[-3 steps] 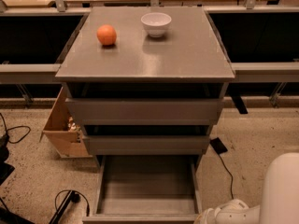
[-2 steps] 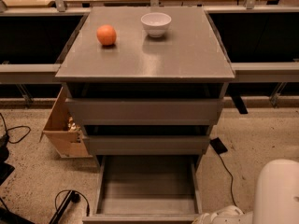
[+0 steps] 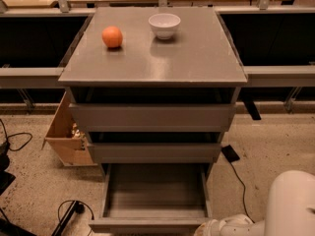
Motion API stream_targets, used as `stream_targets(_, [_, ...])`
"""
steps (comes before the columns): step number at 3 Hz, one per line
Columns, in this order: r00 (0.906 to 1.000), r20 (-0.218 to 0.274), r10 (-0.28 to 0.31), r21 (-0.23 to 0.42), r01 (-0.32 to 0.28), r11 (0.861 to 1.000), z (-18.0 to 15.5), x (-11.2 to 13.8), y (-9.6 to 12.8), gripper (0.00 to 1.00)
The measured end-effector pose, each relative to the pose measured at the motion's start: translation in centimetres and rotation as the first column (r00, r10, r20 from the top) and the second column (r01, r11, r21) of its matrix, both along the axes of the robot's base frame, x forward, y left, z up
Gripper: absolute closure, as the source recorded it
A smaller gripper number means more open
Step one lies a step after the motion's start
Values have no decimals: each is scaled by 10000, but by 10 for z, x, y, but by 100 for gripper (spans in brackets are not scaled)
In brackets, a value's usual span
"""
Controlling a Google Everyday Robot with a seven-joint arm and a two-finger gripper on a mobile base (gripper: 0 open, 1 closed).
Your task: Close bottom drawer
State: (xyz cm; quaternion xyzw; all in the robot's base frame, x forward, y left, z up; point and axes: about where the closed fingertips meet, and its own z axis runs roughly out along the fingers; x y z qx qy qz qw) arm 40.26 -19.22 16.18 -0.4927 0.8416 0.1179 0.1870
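Observation:
The bottom drawer [image 3: 156, 191] of the grey cabinet [image 3: 152, 53] stands pulled out, and its shallow grey tray is empty. Its slim front panel [image 3: 147, 225] lies at the picture's bottom edge. The middle drawer front [image 3: 153, 152] and the taller top drawer front [image 3: 151, 117] each stand slightly out. My white arm [image 3: 290, 205] fills the bottom right corner. Its wrist end [image 3: 224, 227] sits just right of the bottom drawer's front right corner. My gripper itself is partly in view at the picture's bottom edge.
An orange [image 3: 112, 36] and a white bowl [image 3: 164, 25] sit on the cabinet top. A cardboard box [image 3: 66, 136] leans at the cabinet's left side. Black cables [image 3: 69, 213] lie on the speckled floor at left, and another cable [image 3: 236, 171] runs at right.
My arm's wrist end has sunk lower, towards the bottom edge, by the drawer's front right corner. The bottom drawer has gone in a little but is still open.

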Motion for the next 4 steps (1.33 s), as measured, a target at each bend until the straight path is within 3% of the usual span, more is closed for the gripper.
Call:
stream_targets(1, [9961,873,156,95,-165,9998,16,48,11,100])
stream_targets(2, [9903,1372,208,87,-222,9997,28,76,14,100])
stream_targets(3, [9903,1372,208,87,-222,9997,28,76,14,100])
stream_targets(4, [9860,1621,378,143,-407,9991,15,102,33,100])
